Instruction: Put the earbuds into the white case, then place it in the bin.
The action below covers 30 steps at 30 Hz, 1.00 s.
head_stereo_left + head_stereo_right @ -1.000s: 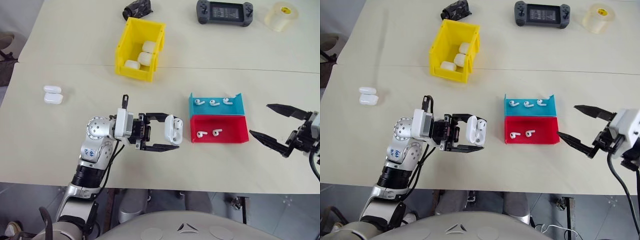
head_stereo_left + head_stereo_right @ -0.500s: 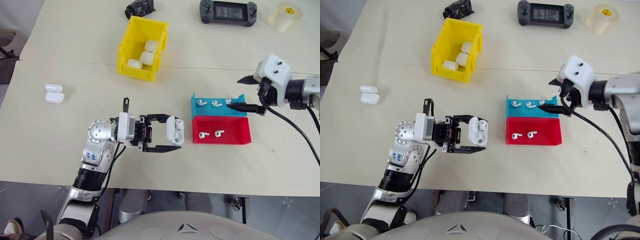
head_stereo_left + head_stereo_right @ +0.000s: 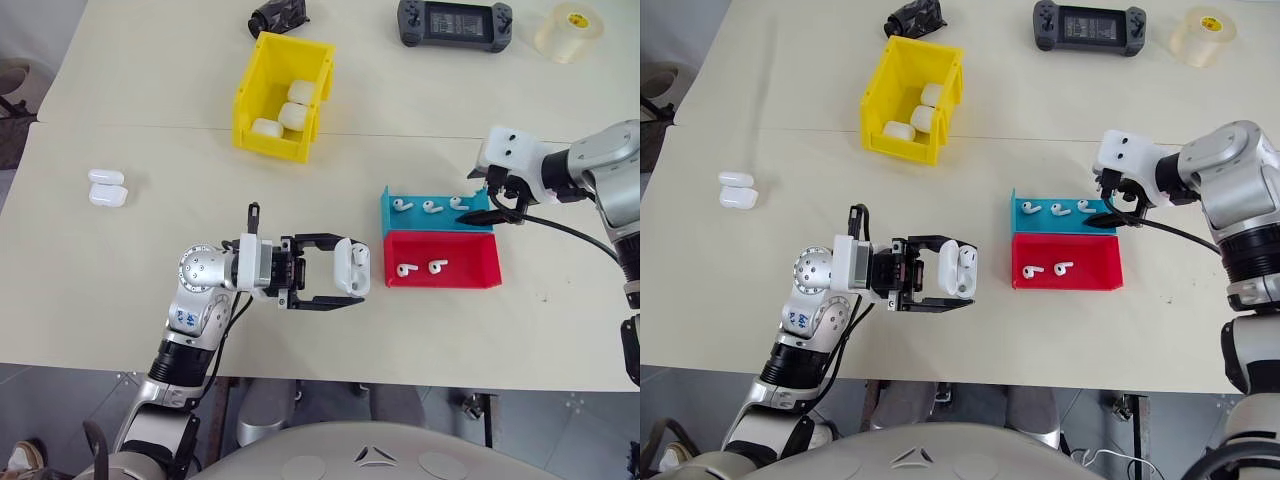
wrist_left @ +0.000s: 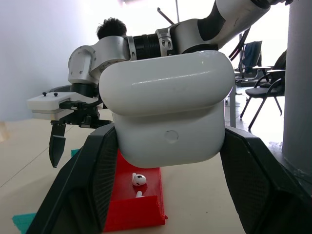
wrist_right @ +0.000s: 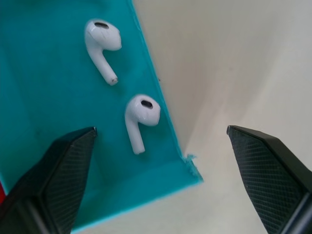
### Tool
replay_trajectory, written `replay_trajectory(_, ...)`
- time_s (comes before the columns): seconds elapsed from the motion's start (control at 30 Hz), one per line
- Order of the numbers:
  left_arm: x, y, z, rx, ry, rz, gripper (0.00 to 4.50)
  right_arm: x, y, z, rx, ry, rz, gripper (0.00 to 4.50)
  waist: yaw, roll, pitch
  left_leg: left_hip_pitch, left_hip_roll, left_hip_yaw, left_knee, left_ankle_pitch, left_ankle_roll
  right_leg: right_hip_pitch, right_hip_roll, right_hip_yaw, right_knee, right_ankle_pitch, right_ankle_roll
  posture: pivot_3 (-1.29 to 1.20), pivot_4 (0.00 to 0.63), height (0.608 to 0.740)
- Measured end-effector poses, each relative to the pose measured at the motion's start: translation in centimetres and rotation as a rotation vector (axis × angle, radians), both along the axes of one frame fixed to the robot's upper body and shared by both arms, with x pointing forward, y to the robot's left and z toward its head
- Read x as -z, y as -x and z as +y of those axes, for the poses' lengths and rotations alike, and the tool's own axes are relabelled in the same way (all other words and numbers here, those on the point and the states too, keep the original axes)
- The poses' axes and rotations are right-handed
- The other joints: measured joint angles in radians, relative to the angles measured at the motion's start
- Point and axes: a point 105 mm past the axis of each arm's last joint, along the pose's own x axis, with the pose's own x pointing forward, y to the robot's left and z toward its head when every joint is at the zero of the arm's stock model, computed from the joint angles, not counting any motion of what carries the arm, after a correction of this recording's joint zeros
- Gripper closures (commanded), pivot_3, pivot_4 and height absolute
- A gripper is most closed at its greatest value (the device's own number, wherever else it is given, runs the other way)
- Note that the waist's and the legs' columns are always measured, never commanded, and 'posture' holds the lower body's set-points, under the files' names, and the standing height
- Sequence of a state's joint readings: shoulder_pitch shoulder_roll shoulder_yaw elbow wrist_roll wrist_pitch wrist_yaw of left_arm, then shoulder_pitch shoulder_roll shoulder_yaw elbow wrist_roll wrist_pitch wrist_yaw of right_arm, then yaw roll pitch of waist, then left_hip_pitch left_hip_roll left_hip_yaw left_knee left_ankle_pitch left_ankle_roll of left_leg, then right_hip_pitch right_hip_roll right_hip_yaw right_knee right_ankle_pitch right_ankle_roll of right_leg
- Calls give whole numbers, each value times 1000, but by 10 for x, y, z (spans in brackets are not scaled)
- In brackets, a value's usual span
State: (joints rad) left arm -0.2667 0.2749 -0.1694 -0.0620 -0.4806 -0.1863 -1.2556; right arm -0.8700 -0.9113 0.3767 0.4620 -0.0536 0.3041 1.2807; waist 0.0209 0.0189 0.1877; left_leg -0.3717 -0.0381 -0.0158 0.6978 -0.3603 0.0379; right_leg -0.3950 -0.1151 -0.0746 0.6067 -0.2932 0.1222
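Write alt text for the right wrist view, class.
Two black fingers of the open right gripper hang over the corner of a blue tray holding two white earbuds. Beside the tray lies bare cream table.

The left gripper [image 3: 345, 280] points sideways toward the robot's right, its black fingers clamped on the small glossy white rounded earbud case [image 3: 352, 268] (lid open). The right gripper [image 3: 487, 203] angles downward from a bent wrist, fingers spread wide, holding nothing.
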Motion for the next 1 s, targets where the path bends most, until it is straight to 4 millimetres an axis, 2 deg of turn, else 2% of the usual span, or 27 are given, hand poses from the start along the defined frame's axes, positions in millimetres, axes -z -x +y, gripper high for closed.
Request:
replay_trajectory(0.03,0,0,-1,0,2,1,1696,0,-2,1,-4,1,-1,19,0,0,0,0,0,0,0,0,0,0,0,0,0,0,0,0,150,740)
replay_trajectory(0.13,0,1,-3,3,5,1,1696,0,-4,2,-18,12,-3,596,0,0,0,0,0,0,0,0,0,0,0,0,0,0,0,0,150,740)
replay_trajectory(0.27,0,0,-5,-2,6,-1,1696,1,-4,4,-28,18,5,1868,0,0,0,0,0,0,1,0,0,0,0,0,0,0,0,0,150,740)
replay_trajectory(0.53,1,-1,-7,-4,10,3,1696,2,-4,5,-30,19,9,1868,0,0,0,1,0,0,1,0,0,1,0,0,0,0,0,0,150,740)
replay_trajectory(0.73,18,-9,-11,-9,3,29,1696,3,-2,8,-37,9,11,1868,0,0,0,1,0,0,1,0,0,1,0,-2,1,0,0,0,150,740)
replay_trajectory(0.83,20,-8,-10,-3,-1,12,1696,4,0,10,-48,7,22,2465,0,0,0,2,0,0,1,0,0,1,0,-2,1,0,0,0,150,740)
replay_trajectory(0.97,22,-5,-9,-3,-2,5,1696,7,4,14,-72,8,41,3750,-1,-1,0,2,0,0,1,0,0,1,-1,-2,0,0,0,0,150,740)
replay_trajectory(1.0,24,-5,-8,-4,-5,11,1696,7,4,15,-76,9,38,3750,-1,-1,0,2,0,0,1,0,0,1,-1,-2,0,0,0,0,150,740)
